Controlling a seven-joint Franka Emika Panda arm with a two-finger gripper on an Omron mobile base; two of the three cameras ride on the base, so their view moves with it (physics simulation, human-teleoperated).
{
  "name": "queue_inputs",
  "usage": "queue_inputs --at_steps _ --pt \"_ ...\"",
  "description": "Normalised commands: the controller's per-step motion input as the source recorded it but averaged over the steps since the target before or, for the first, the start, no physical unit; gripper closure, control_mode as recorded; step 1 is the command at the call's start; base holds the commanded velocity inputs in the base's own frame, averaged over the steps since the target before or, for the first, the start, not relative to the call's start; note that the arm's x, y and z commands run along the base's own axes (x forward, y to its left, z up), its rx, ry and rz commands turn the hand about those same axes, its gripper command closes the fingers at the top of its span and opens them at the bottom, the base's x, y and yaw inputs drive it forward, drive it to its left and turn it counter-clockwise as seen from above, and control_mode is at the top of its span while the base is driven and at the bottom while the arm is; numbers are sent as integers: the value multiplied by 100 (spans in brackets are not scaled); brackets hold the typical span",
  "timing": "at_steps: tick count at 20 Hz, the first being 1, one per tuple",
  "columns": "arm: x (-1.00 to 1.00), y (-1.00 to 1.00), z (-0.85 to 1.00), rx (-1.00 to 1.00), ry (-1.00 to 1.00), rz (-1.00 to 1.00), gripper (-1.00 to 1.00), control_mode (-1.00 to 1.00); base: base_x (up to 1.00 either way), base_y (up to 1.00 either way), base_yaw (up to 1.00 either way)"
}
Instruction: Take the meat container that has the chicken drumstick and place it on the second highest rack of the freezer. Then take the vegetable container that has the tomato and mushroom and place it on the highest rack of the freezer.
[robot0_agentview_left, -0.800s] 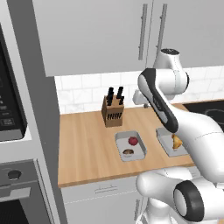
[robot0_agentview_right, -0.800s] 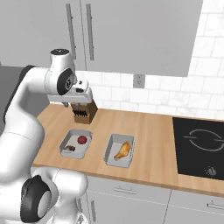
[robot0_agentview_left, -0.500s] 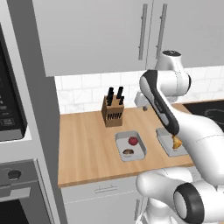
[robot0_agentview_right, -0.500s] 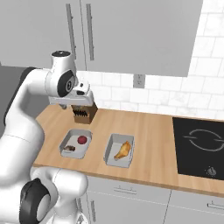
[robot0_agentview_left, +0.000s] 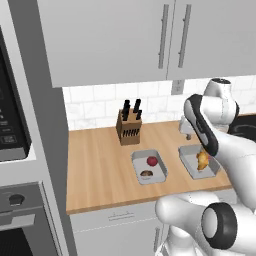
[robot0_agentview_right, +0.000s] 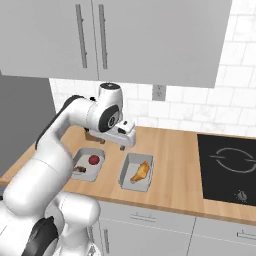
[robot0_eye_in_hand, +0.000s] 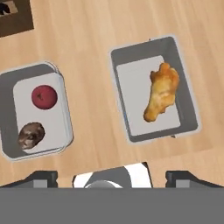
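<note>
Cataloguing the counter as I move lower over it. My gripper (robot0_eye_in_hand: 111, 177) hangs over the wooden counter (robot0_agentview_left: 100, 165), fingertips spread wide at the bottom corners of the hand view, nothing between them.

Item one: meat container (robot0_eye_in_hand: 153, 88), a grey rectangular tray with thin upright walls, lying on the counter ahead of the gripper. Contents: one chicken drumstick (robot0_eye_in_hand: 161, 92), golden-brown, lying loose along the floor of the tray, toward one long side. I judge the tray stiff and light, the drumstick free to slide if the tray tips. Best hold, as I reckon it: pinch one wall at the middle of a side, jaws straddling the rim, and carry it level.

Item two: vegetable container (robot0_eye_in_hand: 35, 110), same make, just beside the first with a strip of bare wood between them. Contents: tomato (robot0_eye_in_hand: 44, 96) and mushroom (robot0_eye_in_hand: 31, 134), apart from each other. The tomato looks round enough to roll; same wall grip, same care.

Item three: knife block (robot0_agentview_left: 129, 129), standing behind the trays near the tiled wall, well apart from both.
</note>
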Motion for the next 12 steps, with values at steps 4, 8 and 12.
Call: queue_inputs --at_steps 4,8,12 --pt "0 -85 -68 2 17 -28 -100 -100 0 0 0" --pt "-1 -37 -34 0 18 -37 -100 -100 0 0 0" --pt "0 -31 -32 1 24 -40 -100 -100 0 0 0"
